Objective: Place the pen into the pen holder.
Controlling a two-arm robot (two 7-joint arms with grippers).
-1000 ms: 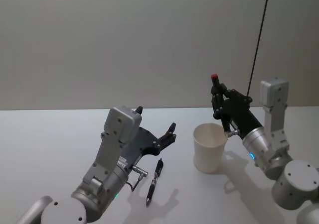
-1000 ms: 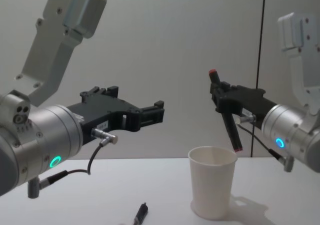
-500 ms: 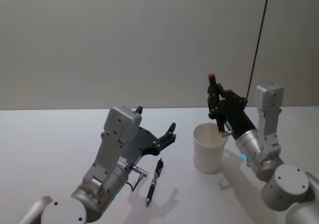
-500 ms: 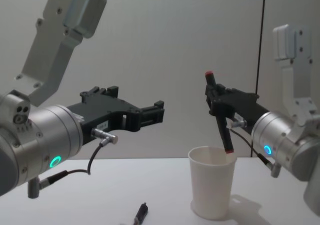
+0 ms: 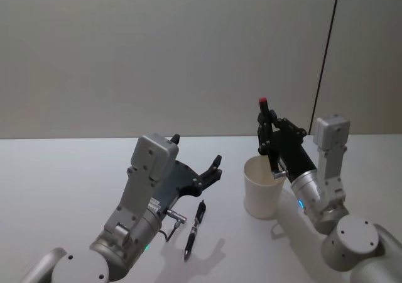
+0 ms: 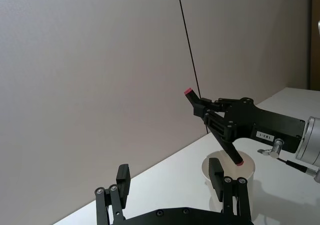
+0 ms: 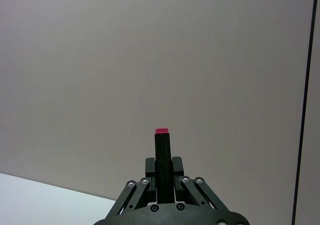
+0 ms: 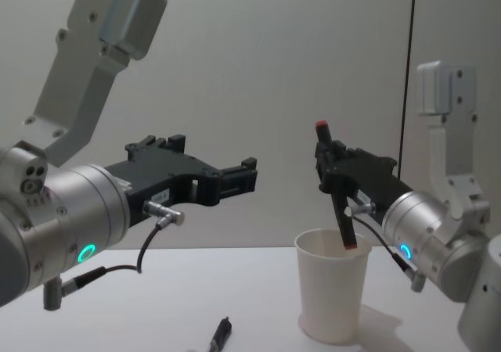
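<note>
My right gripper (image 5: 267, 136) is shut on a black pen (image 5: 262, 109) with red ends, held tilted over the white paper cup pen holder (image 5: 262, 194). From the chest, the pen's (image 8: 342, 220) lower red tip sits just inside the mouth of the pen holder (image 8: 332, 297), with the right gripper (image 8: 331, 168) above the rim. The right wrist view has the pen (image 7: 161, 152) standing up between the fingers. My left gripper (image 5: 196, 152) hovers open to the cup's left, over a second black pen (image 5: 195, 228) lying on the table.
The white table (image 5: 56, 182) runs back to a plain grey wall. A thin black cable (image 5: 326, 63) hangs down the wall behind the right arm. The lying pen (image 8: 221, 334) shows at the chest view's lower edge, left of the cup.
My right gripper has carried the pen leftward and down, from above the cup's right side until its lower tip sits in the cup's mouth. The left arm has stayed still.
</note>
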